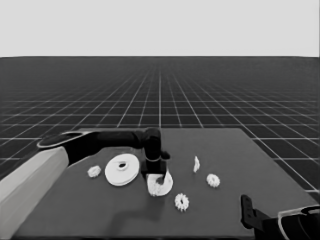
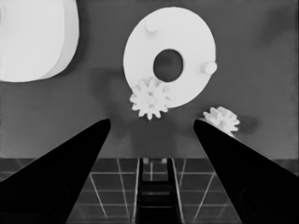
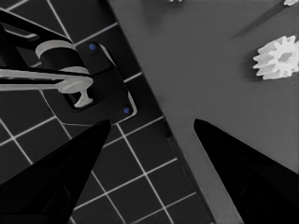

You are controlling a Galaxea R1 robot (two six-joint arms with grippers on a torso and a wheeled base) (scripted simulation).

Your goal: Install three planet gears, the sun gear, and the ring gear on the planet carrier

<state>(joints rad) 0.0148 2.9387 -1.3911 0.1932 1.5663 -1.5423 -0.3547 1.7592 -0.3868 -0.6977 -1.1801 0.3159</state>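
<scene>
The smaller round part (image 2: 170, 58) is flat and wide-holed, with two bare pegs and one planet gear (image 2: 150, 98) seated at its rim; it lies mid-table under the left gripper (image 1: 156, 176), whose fingers are spread wide and hold nothing; the larger round part (image 1: 121, 170) sits just beside it toward the table's (image 1: 240, 150) left edge; loose gears lie apart in open room toward the near and right edges; the right gripper (image 3: 152, 123) waits open off the near right corner.

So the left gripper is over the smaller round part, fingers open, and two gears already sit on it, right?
Not quite: only one gear sits on the smaller round part, at its rim, as the left wrist view shows. The left gripper is over it, open.
</scene>
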